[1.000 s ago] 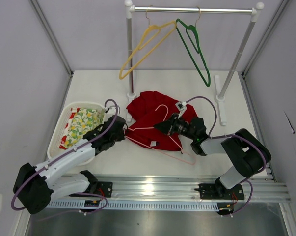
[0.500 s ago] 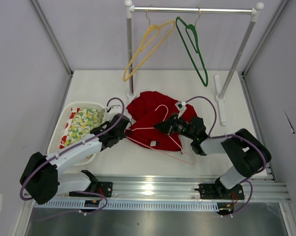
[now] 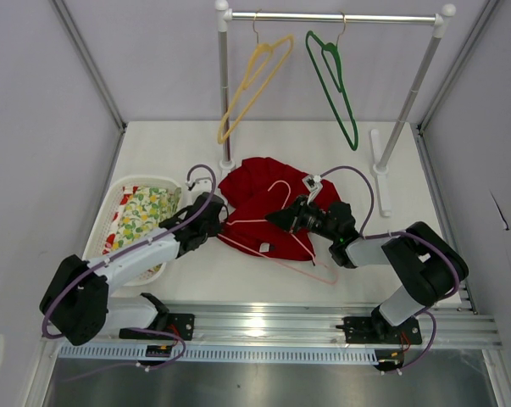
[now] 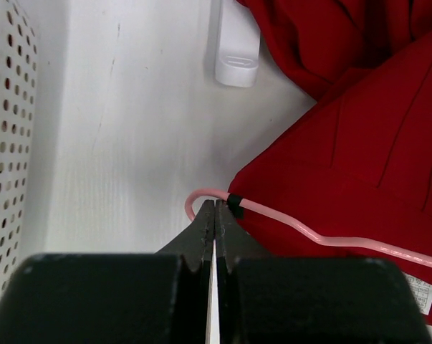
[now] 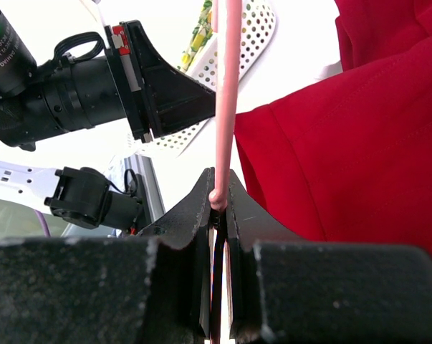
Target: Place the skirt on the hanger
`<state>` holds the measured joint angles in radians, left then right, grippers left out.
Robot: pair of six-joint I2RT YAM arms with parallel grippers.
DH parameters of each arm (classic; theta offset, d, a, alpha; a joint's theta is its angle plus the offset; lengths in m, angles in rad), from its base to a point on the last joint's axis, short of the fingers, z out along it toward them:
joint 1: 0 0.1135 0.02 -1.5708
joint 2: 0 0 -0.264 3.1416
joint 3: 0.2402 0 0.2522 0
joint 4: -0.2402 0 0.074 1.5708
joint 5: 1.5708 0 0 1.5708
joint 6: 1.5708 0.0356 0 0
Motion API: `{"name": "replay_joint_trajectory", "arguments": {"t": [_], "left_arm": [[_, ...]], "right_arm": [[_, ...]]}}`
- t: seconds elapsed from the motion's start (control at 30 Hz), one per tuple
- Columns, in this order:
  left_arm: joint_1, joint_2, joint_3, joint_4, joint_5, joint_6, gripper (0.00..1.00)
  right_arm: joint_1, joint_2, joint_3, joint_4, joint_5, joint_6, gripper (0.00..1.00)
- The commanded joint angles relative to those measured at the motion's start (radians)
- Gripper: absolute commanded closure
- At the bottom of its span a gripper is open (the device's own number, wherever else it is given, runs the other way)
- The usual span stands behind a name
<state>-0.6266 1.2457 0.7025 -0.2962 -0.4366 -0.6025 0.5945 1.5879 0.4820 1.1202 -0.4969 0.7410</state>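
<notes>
The red skirt lies crumpled on the white table, below the rack. The pale pink hanger lies across it, with its lower bar trailing off the cloth toward the front. My right gripper is shut on the hanger's wire over the skirt. My left gripper is shut at the skirt's left edge. Its tips touch the bent left end of the hanger, and no wire shows between the jaws.
A white perforated basket holding yellow-green floral cloth stands left of the left arm. The clothes rack at the back carries a yellow hanger and a green hanger. Its white foot lies beside the skirt.
My left gripper has moved a little right and farther back, up to the hanger's left end. The yellow hanger on the rail has swung right. The right gripper has not moved.
</notes>
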Motion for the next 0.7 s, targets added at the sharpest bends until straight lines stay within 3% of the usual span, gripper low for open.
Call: {"name": "replay_joint_trajectory", "arguments": {"t": [0.0,0.67], "left_arm": [[0.008,0.006,-0.020,0.071,0.044,-0.006,1.00],[0.010,-0.028,-0.075,0.158,0.216,0.021,1.00]], "right_arm": [[0.007,-0.008,0.033,0.049,0.003,-0.020,1.00],[0.010,0.050,0.079,0.069,-0.011,-0.020,1.00]]}}
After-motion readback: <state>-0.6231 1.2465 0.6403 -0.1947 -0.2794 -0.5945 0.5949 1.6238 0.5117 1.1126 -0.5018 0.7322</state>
